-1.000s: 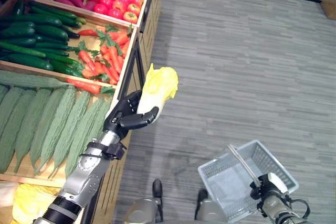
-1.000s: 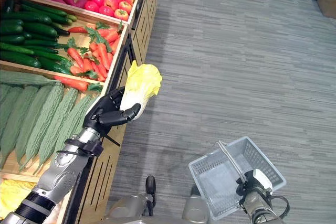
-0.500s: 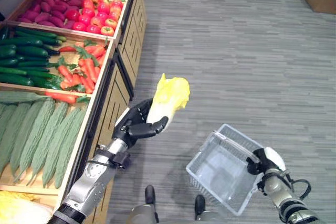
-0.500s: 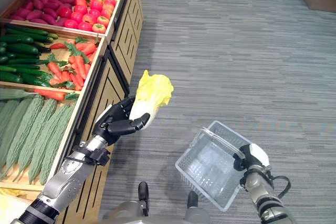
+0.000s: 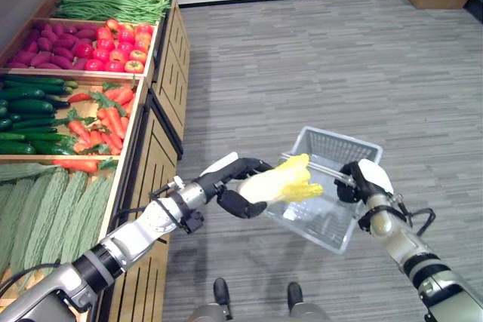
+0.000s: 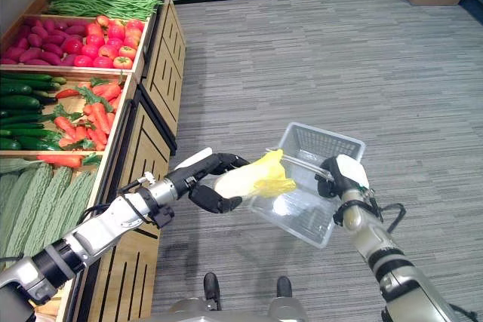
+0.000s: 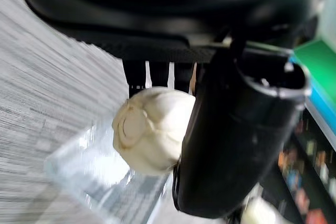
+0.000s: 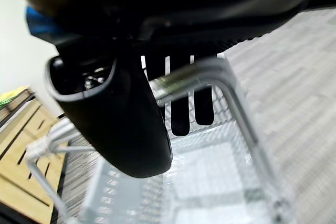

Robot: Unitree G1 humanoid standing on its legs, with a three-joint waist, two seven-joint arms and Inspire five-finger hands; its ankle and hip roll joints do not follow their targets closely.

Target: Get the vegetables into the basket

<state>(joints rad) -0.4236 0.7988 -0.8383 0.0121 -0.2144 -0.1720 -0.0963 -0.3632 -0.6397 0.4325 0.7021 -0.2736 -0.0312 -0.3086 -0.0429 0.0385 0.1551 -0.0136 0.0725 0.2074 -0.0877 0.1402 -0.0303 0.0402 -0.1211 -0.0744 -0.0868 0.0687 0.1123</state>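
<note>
A yellow cabbage (image 5: 281,184) is gripped by the left hand (image 5: 240,186) over the basket (image 5: 337,202), whose handle (image 8: 210,77) is clasped by the right hand (image 5: 361,180).

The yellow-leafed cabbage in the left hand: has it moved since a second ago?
Yes. The yellow-leafed cabbage has gone from beside the wooden produce shelf, away from it, to the rim of the clear plastic basket.

1. The basket (image 5: 332,209) looks like pale translucent plastic mesh, with a shiny metal handle (image 8: 210,74).
2. The cabbage (image 5: 283,184) has a smooth, waxy pale stem and crinkled yellow leaves.
3. The shelf (image 5: 155,130) is matt light wood.
4. The floor (image 5: 317,58) is matt grey with fine streaks.
5. The left hand (image 5: 235,190) is dark, smooth plastic.
</note>
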